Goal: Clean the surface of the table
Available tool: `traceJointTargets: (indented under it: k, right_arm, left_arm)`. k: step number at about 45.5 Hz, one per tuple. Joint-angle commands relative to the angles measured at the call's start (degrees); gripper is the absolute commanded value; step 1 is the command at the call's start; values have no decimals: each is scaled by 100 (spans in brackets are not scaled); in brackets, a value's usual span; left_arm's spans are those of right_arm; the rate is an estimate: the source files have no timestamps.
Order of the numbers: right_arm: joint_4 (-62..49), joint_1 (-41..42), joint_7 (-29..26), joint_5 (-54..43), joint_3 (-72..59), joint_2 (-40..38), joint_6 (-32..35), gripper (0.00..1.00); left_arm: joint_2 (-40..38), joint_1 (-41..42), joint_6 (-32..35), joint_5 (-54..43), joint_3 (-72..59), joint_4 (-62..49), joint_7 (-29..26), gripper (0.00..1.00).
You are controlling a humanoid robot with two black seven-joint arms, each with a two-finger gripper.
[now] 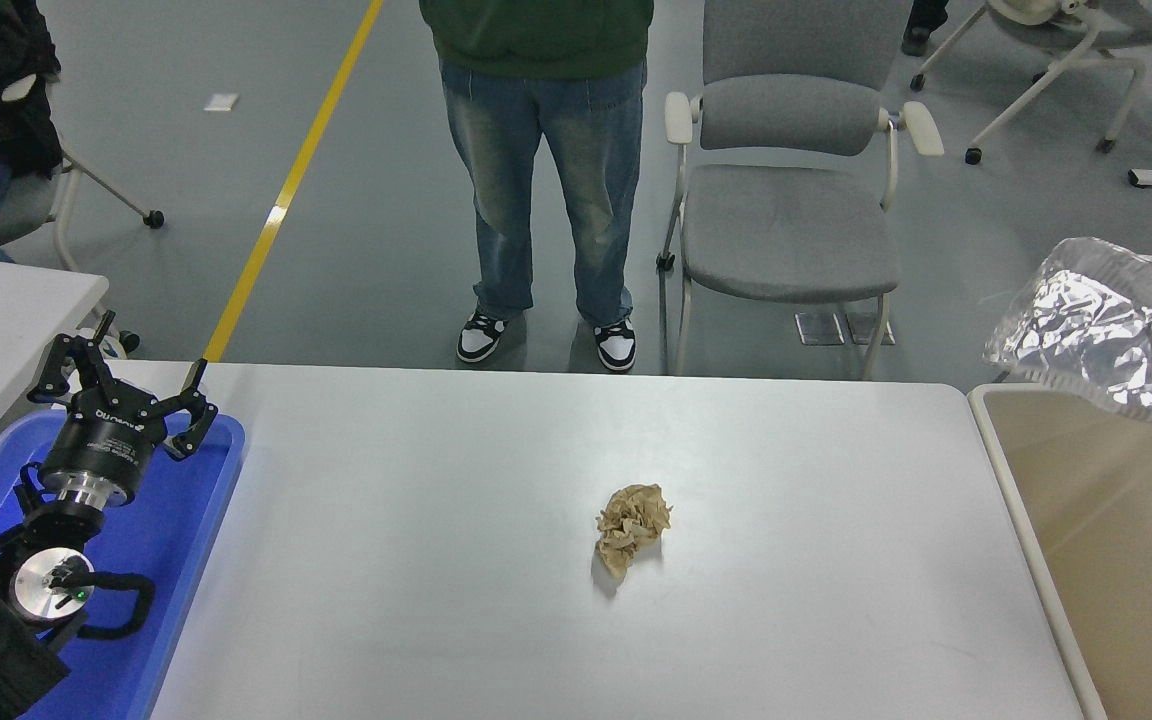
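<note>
While the foil bag (1106, 345) hangs off past the right edge, right gripper out of frame, crumpled brown paper (631, 525) sits mid table surface (436, 560): one item left. Left gripper (126, 395) parked over blue tray (161, 560), fingers spread.

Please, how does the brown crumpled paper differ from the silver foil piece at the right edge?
The brown crumpled paper is matte tan, while the silver foil piece is shiny and reflective. The paper is balled up and small; the foil is spread wide and looks larger. The paper rests on the table surface; the foil is beyond the table's right end, over the beige bin. Both are wrinkled.
</note>
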Motion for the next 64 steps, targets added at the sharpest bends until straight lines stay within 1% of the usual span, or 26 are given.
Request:
traceJointTargets:
  k: [1,5,14,20,23,30,32,41,49,64]
  right_arm:
    - [-1716,-1059,4,840,78,1082,-767,0]
    - [-2525,-1473,13,1210,95,1566,-829,0]
    - [-4635,-2361,31,2010,104,2936,-855,0]
    - [-5374,-2800,22,2309,104,3491,-908,0]
    - [-5480,-3003,13,2432,104,3597,-1083,0]
    - [-5507,-3302,-5,2590,104,3948,-1716,0]
    - [-5516,-3442,-13,2652,104,4124,-2015,0]
    - [-5507,-3689,-84,2766,200,4625,-2630,0]
    - [-5507,-3785,-224,2793,341,5021,-2973,0]
    - [-5507,-3821,-321,2916,368,5074,-3123,0]
  left_arm:
    - [-1,-1,0,1,-4,0,0,100]
    - [-1,-1,0,1,-4,0,0,100]
    - [-1,-1,0,1,-4,0,0,100]
    - [-1,-1,0,1,5,0,0,100]
    - [8,-1,0,1,-4,0,0,100]
    - [-1,-1,0,1,5,0,0,100]
    - [-1,-1,0,1,5,0,0,100]
    - [-1,-1,0,1,5,0,0,100]
    - [-1,-1,0,1,5,0,0,100]
    - [-1,-1,0,1,5,0,0,100]
